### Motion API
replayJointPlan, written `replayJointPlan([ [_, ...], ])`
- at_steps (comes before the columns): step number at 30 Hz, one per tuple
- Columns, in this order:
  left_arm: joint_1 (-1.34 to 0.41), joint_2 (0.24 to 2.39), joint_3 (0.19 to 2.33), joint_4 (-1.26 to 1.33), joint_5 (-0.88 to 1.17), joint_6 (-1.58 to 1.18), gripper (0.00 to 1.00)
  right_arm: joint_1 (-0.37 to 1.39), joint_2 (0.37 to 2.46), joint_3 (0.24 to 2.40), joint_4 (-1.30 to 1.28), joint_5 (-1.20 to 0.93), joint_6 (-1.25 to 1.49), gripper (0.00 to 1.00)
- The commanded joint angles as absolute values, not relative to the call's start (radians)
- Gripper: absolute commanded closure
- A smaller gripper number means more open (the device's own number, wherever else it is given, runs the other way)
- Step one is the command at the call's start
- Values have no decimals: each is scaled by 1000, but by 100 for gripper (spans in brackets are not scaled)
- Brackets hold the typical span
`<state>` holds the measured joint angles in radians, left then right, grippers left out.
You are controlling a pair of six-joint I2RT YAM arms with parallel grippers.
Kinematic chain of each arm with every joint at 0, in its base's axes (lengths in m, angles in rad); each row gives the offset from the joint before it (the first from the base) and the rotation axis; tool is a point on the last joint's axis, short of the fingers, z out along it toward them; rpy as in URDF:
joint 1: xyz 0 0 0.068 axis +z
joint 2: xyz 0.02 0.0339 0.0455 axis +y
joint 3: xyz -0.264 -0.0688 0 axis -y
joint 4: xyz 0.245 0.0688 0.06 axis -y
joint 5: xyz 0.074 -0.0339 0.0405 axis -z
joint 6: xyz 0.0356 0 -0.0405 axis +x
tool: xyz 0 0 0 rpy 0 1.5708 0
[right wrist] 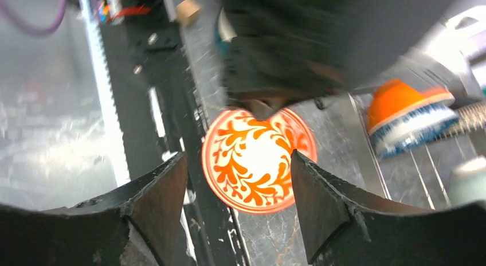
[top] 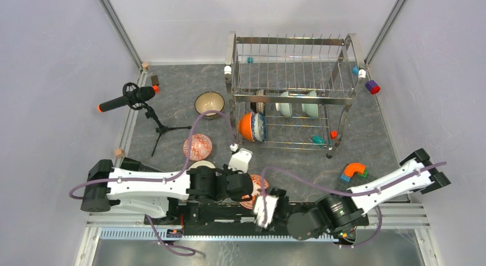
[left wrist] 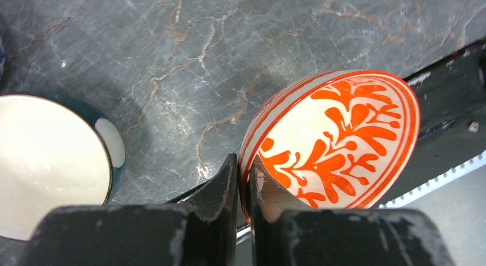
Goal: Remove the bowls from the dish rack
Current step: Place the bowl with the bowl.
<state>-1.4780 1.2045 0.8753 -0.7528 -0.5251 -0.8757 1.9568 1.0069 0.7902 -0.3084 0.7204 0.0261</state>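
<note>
The orange-patterned bowl (left wrist: 338, 145) is clamped by its rim between the closed fingers of the left gripper (left wrist: 243, 171) and is held over the near edge of the table (left wrist: 172, 59), beside a white bowl (left wrist: 46, 163); the rim pinch is judged to suit setting it down flat. The right gripper (right wrist: 238, 163) is moving with jaws closing, the bowl framed between them yet untouched, as befits a handover; other bowls (top: 252, 126) stand in the dish rack (top: 292, 48), well apart.
</note>
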Motion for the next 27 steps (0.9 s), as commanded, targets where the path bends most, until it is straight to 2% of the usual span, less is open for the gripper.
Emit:
replayJointPlan([
  [1, -1485, 1091, 824, -746, -653, -1110, 98, 1899, 910, 781, -357, 978, 391, 31],
  [3, -1484, 1050, 796, -747, -678, -1187, 98, 1830, 877, 748, -385, 1006, 498, 35],
  [8, -1484, 999, 769, -756, -692, -1347, 98, 1620, 769, 612, -237, 863, 581, 49],
  [13, -1484, 1036, 808, -830, -687, -1482, 98, 1488, 786, 554, -168, 689, 604, 45],
  [18, -1485, 1107, 878, -926, -699, -1532, 98, 1451, 812, 520, -116, 632, 612, 43],
  [27, -1484, 1126, 891, -925, -701, -1536, 98, 1409, 872, 483, -43, 555, 620, 46],
])
